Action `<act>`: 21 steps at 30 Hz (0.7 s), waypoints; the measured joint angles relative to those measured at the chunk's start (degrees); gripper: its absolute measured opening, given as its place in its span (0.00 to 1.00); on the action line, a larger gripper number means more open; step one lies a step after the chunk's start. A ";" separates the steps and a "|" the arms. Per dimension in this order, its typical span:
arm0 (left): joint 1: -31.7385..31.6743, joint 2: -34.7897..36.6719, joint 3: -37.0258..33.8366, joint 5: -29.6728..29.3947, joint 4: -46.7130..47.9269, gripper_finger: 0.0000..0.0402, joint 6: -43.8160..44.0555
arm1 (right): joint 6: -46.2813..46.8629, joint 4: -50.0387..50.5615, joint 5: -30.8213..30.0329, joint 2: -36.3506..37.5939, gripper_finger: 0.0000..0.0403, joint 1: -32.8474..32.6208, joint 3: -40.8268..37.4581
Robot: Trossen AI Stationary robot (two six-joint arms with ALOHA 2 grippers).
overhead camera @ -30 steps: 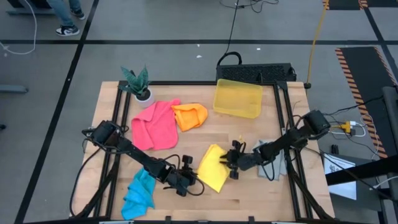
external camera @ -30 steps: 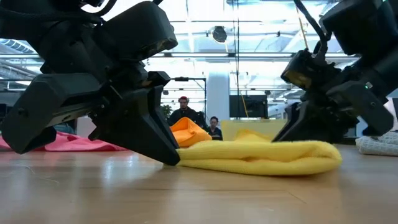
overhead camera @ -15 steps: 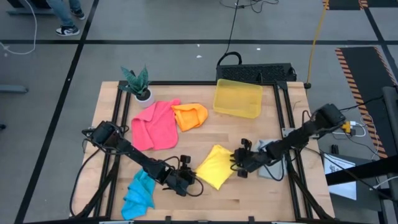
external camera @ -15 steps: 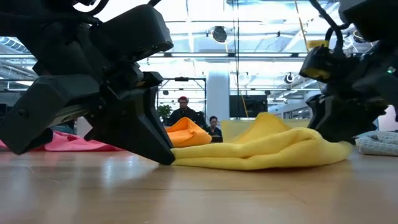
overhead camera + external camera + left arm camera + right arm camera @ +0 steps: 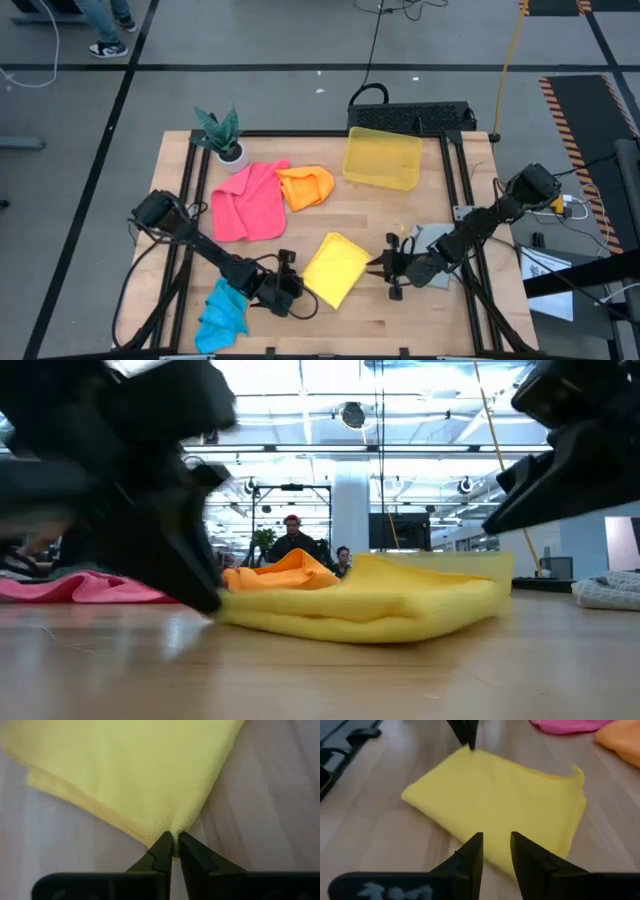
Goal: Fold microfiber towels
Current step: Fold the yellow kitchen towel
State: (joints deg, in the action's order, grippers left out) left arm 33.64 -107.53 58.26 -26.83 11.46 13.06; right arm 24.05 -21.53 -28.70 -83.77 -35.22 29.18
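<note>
The folded yellow microfiber towel (image 5: 335,269) is lying mid-worktop, soft, light and floppy. The left hand (image 5: 173,851) is pinching its corner; the right hand (image 5: 496,851) is hovering spread, best gripping an edge.

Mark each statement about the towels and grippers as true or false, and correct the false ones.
1. The left gripper pinches a corner of the yellow towel. True.
2. The right gripper holds the yellow towel. False: its fingers are open and off the cloth.
3. The orange towel lies beside the pink towel. True.
4. The blue towel lies in the bin. False: it lies on the table by the left arm.
</note>
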 joint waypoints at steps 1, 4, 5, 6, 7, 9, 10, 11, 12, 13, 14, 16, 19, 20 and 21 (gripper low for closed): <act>0.52 0.75 0.07 -0.91 0.82 0.09 1.29 | 0.63 0.49 -0.05 -0.04 0.22 -0.14 -0.02; 1.55 2.16 0.04 -4.24 3.25 0.09 3.47 | 2.77 0.15 -2.17 -0.49 0.22 -0.15 -1.01; 1.62 2.19 0.06 -4.89 2.13 0.09 3.44 | 4.26 -0.54 -3.50 -1.02 0.22 -0.10 -1.46; 1.58 2.18 0.13 -5.25 1.27 0.09 3.01 | 5.42 -1.37 -4.79 -1.69 0.22 0.03 -2.12; 1.41 2.17 0.13 -5.42 0.67 0.09 2.20 | 6.30 -2.66 -5.57 -2.61 0.21 0.26 -2.75; 0.76 1.83 0.14 -4.79 -1.94 0.09 0.27 | 6.79 -7.52 -5.74 -5.09 0.20 0.71 -3.73; 0.31 1.69 0.17 -4.02 -2.51 0.09 -0.37 | 6.71 -10.00 -5.74 -6.47 0.18 1.05 -4.11; -0.08 1.65 0.17 -3.18 -2.25 0.09 -0.47 | 6.52 -12.52 -5.73 -8.03 0.16 1.40 -4.19; -0.42 1.65 0.17 -2.46 -1.78 0.09 -0.12 | 6.43 -14.92 -5.69 -9.59 0.14 1.82 -4.17; -0.66 1.65 0.17 -1.75 -1.19 0.09 0.81 | 6.38 -16.79 -5.72 -11.09 0.12 2.37 -4.15; -0.76 1.65 0.17 -1.48 -0.28 0.09 1.93 | 6.37 -18.65 -5.74 -12.63 0.09 2.97 -4.13; -0.42 1.65 0.18 -1.38 2.03 0.09 4.51 | 6.89 -20.21 -5.76 -15.24 0.04 4.18 -3.91; 0.38 1.65 0.14 -1.31 3.81 0.09 7.28 | 9.29 -19.81 -7.88 -17.35 0.01 5.88 -3.95; 0.66 1.65 -0.14 -1.29 3.82 0.09 8.00 | 10.23 -19.74 -8.85 -17.51 0.02 6.38 -4.09; 0.98 1.69 -0.63 -1.31 3.66 0.09 8.71 | 11.00 -19.68 -8.92 -17.49 0.02 6.79 -4.41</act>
State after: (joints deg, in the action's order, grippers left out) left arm 34.62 -105.84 57.64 -28.14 15.12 21.77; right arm 35.05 -41.21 -37.62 -101.26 -28.44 24.78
